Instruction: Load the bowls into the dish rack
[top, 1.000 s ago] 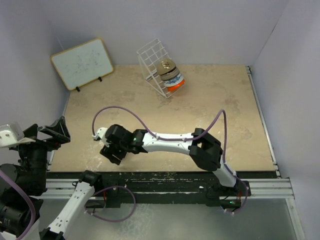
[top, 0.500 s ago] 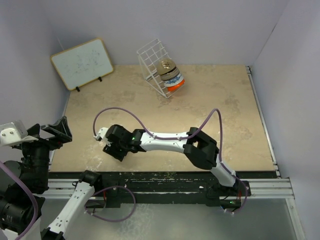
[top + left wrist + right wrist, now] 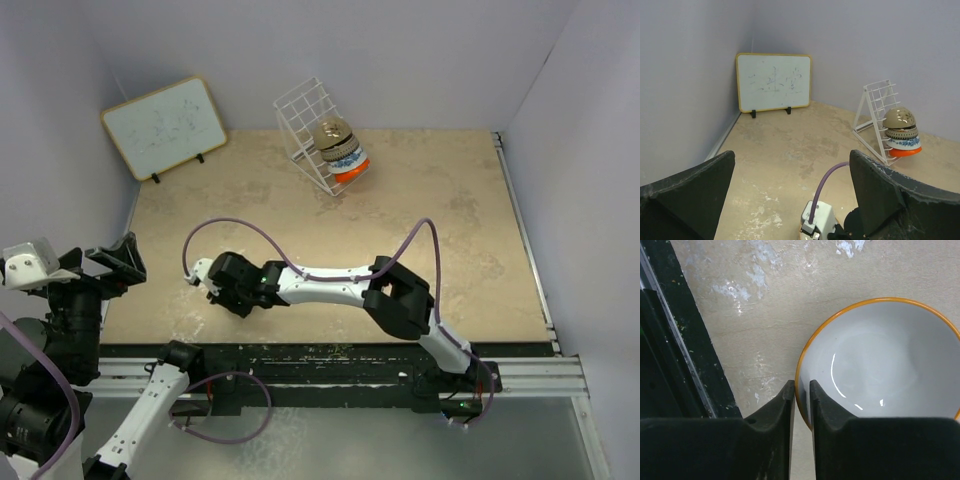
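The table (image 3: 450, 230) is mostly bare tan stone, and the right arm (image 3: 330, 285) lies across it, reaching from its base at near right to the near-left corner. Over the last second its elbow has sunk and slid leftward, and the wrist has crept slightly farther left. I take this as a short settling move onto a grasp, not a carry.

A whiteboard (image 3: 165, 127) leans at far left. The dish rack (image 3: 305, 115) stands at far centre, unmoved. Four racked bowls (image 3: 901, 134) sit in it as one stack: tan on top, two patterned ones below it, orange at the bottom.

That leaves one bowl. The white-lined bowl (image 3: 880, 365), which has an orange rim, is at near left under the right wrist, well apart from the rack. It appears to rest on the table, though I cannot tell for certain that it is not lifted.

The right gripper (image 3: 801, 385) has its jaws drawn narrow, with the bowl's near-left rim running up into the slim gap between them. It looks pinched, one finger inside and one outside.

The left gripper (image 3: 792, 155) hangs beyond the table's left edge with jaws spread wide, holding nothing. It has only drifted a little.

By my reading the pick is just being secured. The lift and the long carry to the far rack remain, and a thin rim grip on a glossy bowl could slip.
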{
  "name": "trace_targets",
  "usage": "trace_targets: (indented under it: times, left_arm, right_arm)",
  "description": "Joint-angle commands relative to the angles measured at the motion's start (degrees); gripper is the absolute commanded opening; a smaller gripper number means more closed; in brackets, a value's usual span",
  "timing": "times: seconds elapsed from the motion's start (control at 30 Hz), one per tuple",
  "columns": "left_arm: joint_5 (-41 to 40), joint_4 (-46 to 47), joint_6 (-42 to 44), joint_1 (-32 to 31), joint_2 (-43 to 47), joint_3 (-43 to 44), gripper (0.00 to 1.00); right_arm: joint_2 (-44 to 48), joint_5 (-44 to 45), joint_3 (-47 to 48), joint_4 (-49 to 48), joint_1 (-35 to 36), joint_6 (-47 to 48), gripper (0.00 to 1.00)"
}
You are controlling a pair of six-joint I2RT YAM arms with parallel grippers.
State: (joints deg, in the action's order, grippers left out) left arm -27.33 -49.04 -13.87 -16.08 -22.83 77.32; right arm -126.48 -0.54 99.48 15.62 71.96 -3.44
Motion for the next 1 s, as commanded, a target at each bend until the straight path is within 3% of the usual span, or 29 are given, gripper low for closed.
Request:
trace_targets:
  times: [0.0,0.2,0.4,0.6,0.73,0.87,0.97]
  left_arm:
    - [-0.30,0.83,0.39,0.23,0.36,-0.64,0.99]
    - [-0.34,0.83,0.43,0.23,0.45,-0.93,0.99]
    - [-0.35,1.11,0.52,0.18,0.42,-0.86,0.99]
    - [-0.11,1.59,0.56,0.15,0.07,-0.93,0.99]
    - [0.00,1.98,1.07,0.14,-0.27,-0.35,0.99]
    - [0.04,2.07,1.39,0.06,-1.02,0.23,0.99]
    - [0.14,2.32,1.30,-0.04,-1.12,0.27,0.99]
  right_arm:
    - [-0.56,2.81,2.58,-0.23,-0.14,0.70,0.23]
    - [-0.78,4.51,2.56,0.14,-0.11,0.85,0.22]
    - [0.77,6.00,2.31,-0.50,-0.14,0.08,0.02]
    - [5.21,2.63,4.42,-4.12,-3.47,-3.58,0.00]
    - [10.33,-9.96,1.27,-14.88,-12.20,-14.06,0.00]
    - [15.21,-28.24,-5.53,-38.20,-21.72,-30.31,0.00]
    - [15.36,-35.21,-8.50,-55.02,-26.94,-43.26,0.00]
